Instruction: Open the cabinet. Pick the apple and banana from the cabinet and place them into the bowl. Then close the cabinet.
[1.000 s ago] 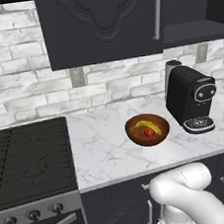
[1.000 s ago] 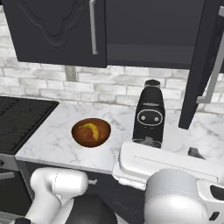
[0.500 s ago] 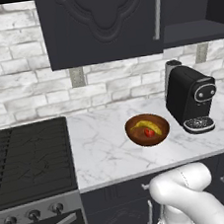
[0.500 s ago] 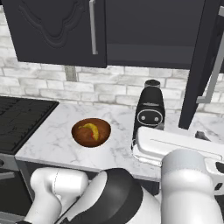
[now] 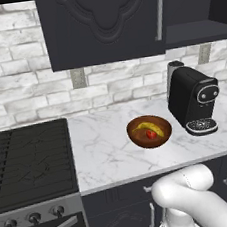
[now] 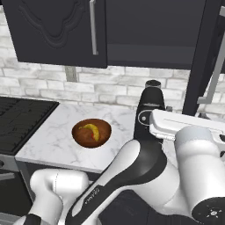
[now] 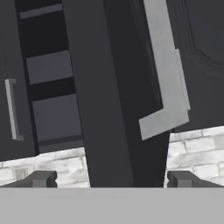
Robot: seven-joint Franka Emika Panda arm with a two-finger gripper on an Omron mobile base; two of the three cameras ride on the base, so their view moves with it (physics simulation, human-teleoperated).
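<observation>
Looking at the counter (image 5: 105, 152) first, we've got the bowl (image 5: 149, 131) sitting just left of the coffee machine (image 5: 193, 100), with the banana (image 5: 150, 129) and the apple (image 5: 151, 135) both inside it. The banana's long axis runs roughly left to right across the bowl in the left base view, curved, and the apple sits touching its near side.

Up top, the cabinet (image 5: 104, 21) has its left door shut, bar handle (image 5: 158, 9) vertical, while the right door (image 6: 203, 57) is swung out edge-on toward us. In the hand view we're staring right at that door's edge (image 7: 103, 92), standing upright between the two fingertips (image 7: 43, 178), with its silver handle (image 7: 166, 74) running up and down on the right side. The gripper (image 7: 111, 180) is spread wide and holds nothing; the door edge sits beyond the tips, and we can't tell if it's touching.
</observation>
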